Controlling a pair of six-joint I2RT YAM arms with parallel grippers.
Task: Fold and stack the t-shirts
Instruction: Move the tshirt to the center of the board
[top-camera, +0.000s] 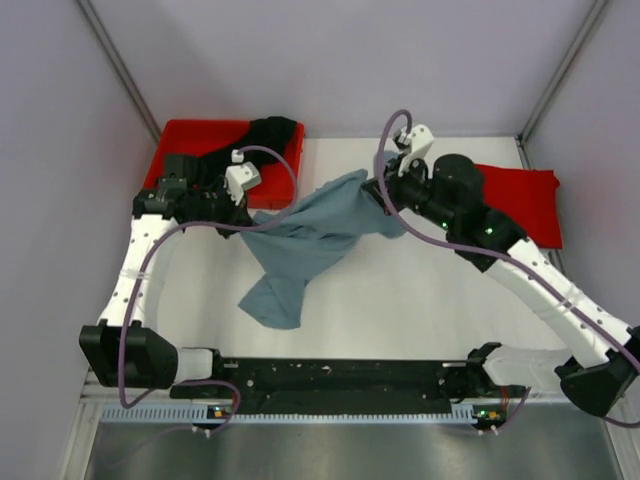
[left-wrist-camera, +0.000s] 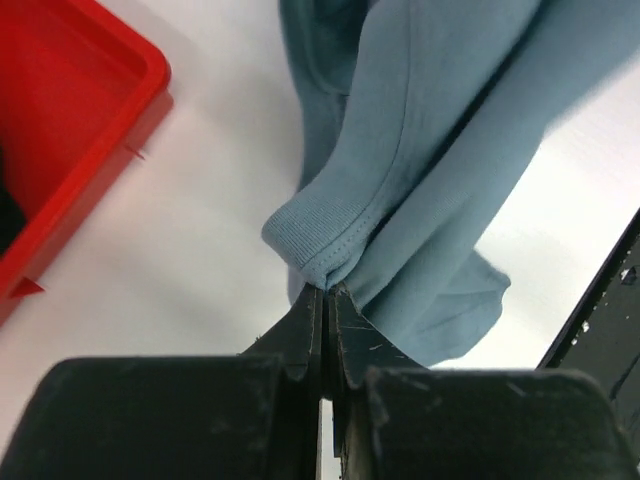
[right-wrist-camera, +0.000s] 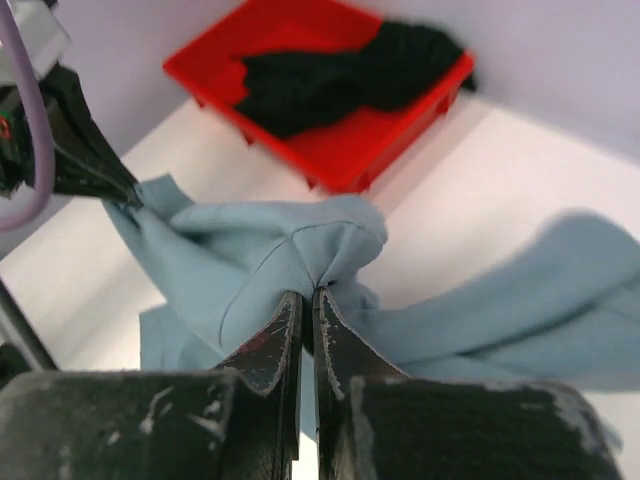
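Observation:
The grey-blue t-shirt (top-camera: 310, 240) hangs bunched between both grippers above the white table, its lower end drooping toward the front. My left gripper (top-camera: 232, 222) is shut on its stitched hem edge (left-wrist-camera: 322, 250). My right gripper (top-camera: 380, 192) is shut on a pinched fold of the same shirt (right-wrist-camera: 320, 255). The black t-shirt (top-camera: 262, 135) lies crumpled in the red bin, also in the right wrist view (right-wrist-camera: 340, 75). The red t-shirt (top-camera: 525, 200) lies flat at the table's right side, partly under my right arm.
The red plastic bin (top-camera: 200, 135) (left-wrist-camera: 90, 120) stands at the back left corner, its corner close to my left gripper. Grey walls close in the table on three sides. A black rail (top-camera: 340, 375) runs along the near edge.

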